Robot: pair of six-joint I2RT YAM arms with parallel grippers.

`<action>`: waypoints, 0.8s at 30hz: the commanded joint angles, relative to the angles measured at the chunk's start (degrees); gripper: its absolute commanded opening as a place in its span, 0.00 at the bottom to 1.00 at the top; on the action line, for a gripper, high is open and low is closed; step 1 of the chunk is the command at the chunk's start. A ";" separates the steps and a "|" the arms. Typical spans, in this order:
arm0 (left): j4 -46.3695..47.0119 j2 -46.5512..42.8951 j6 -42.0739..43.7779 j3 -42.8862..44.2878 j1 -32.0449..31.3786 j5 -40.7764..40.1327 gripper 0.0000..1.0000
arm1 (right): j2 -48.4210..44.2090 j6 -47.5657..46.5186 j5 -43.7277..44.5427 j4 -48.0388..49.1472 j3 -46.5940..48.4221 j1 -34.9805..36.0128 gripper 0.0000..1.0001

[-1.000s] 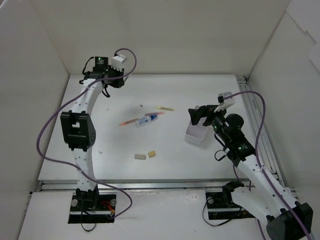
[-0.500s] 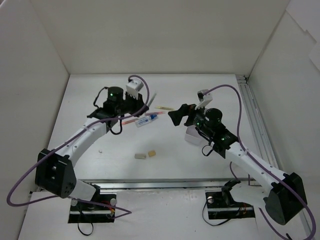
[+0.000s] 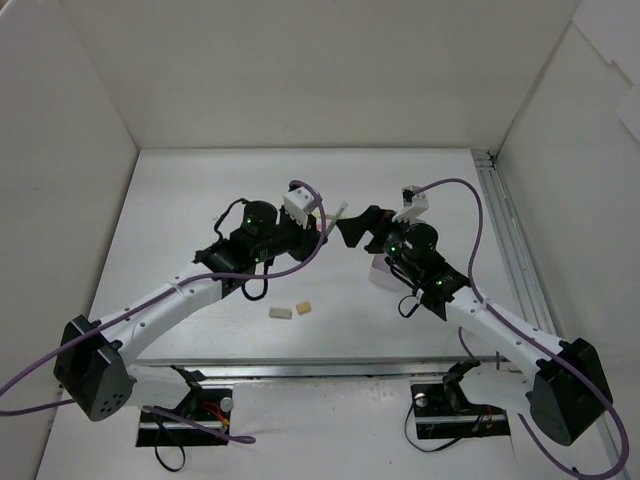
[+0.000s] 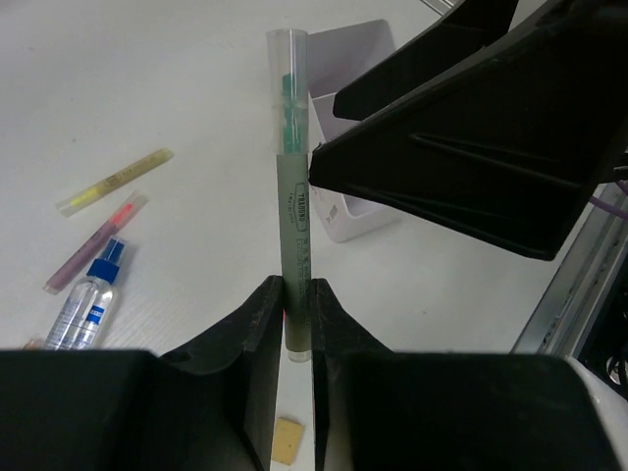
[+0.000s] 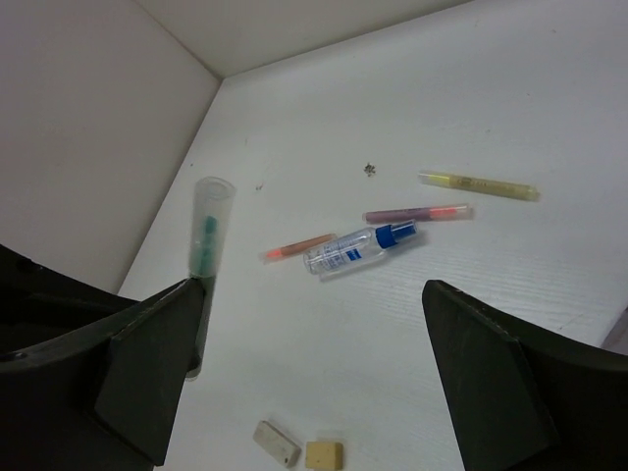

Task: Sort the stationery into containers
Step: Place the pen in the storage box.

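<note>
My left gripper (image 4: 297, 289) (image 3: 325, 222) is shut on a grey-green pen with a clear cap (image 4: 292, 186) and holds it above the table, tip forward. My right gripper (image 5: 314, 363) (image 3: 352, 228) is open wide and faces it. The pen (image 5: 206, 245) stands by its left finger, not gripped. A yellow pen (image 5: 479, 183), a purple-red pen (image 5: 417, 212), an orange pen (image 5: 299, 246) and a clear tube with a blue end (image 5: 358, 249) lie on the table. Two erasers (image 3: 281, 313) (image 3: 304, 308) lie nearer. The white box (image 3: 385, 272) sits under the right arm, partly hidden.
White walls enclose the table on the left, back and right. A metal rail (image 3: 515, 250) runs along the right edge. The two grippers are close together over the middle of the table, tip to tip.
My left arm has swung from the back of the table to the middle, holding the pen. My right gripper has moved left from over the box toward it.
</note>
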 commanded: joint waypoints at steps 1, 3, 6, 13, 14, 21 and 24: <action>3.97 0.40 1.03 2.44 -1.78 -1.73 0.00 | 1.05 2.52 1.58 5.88 2.09 0.67 0.91; 3.88 1.81 1.47 3.23 -2.30 -1.82 0.00 | 1.75 2.26 1.05 5.97 2.62 1.02 0.85; 3.62 2.95 1.91 4.19 -2.92 -2.79 0.00 | 2.19 2.26 1.49 5.88 3.15 1.28 0.77; 4.41 2.43 2.26 4.02 -3.45 -2.01 0.00 | 1.05 2.79 2.28 5.88 2.54 1.28 0.55; 4.59 2.08 2.26 3.67 -3.45 -1.56 0.00 | 0.97 2.96 2.37 5.97 2.45 1.28 0.46; 4.59 1.20 3.49 2.79 -4.68 -0.24 0.00 | 0.61 2.35 2.37 6.05 2.80 1.19 0.23; 4.76 0.50 4.28 2.35 -4.68 1.34 0.00 | 0.26 1.56 2.37 5.88 3.33 1.28 0.12</action>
